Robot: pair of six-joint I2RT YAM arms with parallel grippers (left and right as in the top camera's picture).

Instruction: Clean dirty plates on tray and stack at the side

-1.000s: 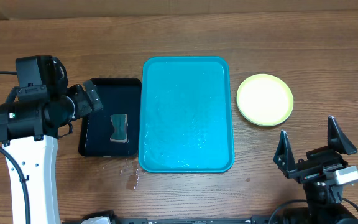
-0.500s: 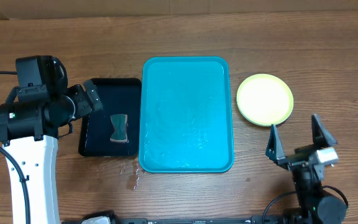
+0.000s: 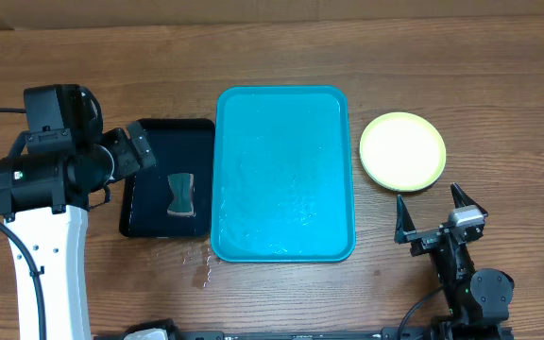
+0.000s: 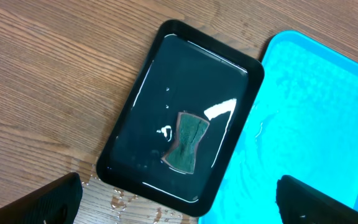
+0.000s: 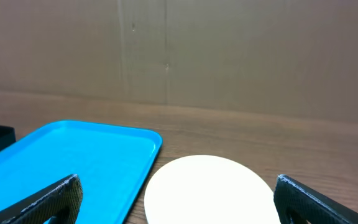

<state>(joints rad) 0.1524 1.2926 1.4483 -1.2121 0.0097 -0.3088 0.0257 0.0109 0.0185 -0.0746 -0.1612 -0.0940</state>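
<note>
The turquoise tray (image 3: 284, 170) lies in the middle of the table with nothing on it; its surface looks wet. It also shows in the left wrist view (image 4: 328, 112) and the right wrist view (image 5: 73, 155). A lime-green rimmed plate (image 3: 402, 151) with a pale centre sits on the table right of the tray and shows in the right wrist view (image 5: 210, 186). I cannot tell whether other plates lie under it. My right gripper (image 3: 434, 219) (image 5: 185, 208) is open and empty, just in front of the plate. My left gripper (image 3: 132, 151) (image 4: 185, 211) is open and empty above the black tray.
A smaller black tray (image 3: 166, 189) (image 4: 179, 106) holding water and a dark green sponge (image 3: 183, 195) (image 4: 187, 142) sits left of the turquoise tray. Water drops (image 3: 199, 264) lie on the wood by its front corner. A cardboard wall (image 5: 179, 50) stands behind the table.
My right gripper has come down toward the table and shifted a little left, staying open. The left arm, tray and plate have not moved.
</note>
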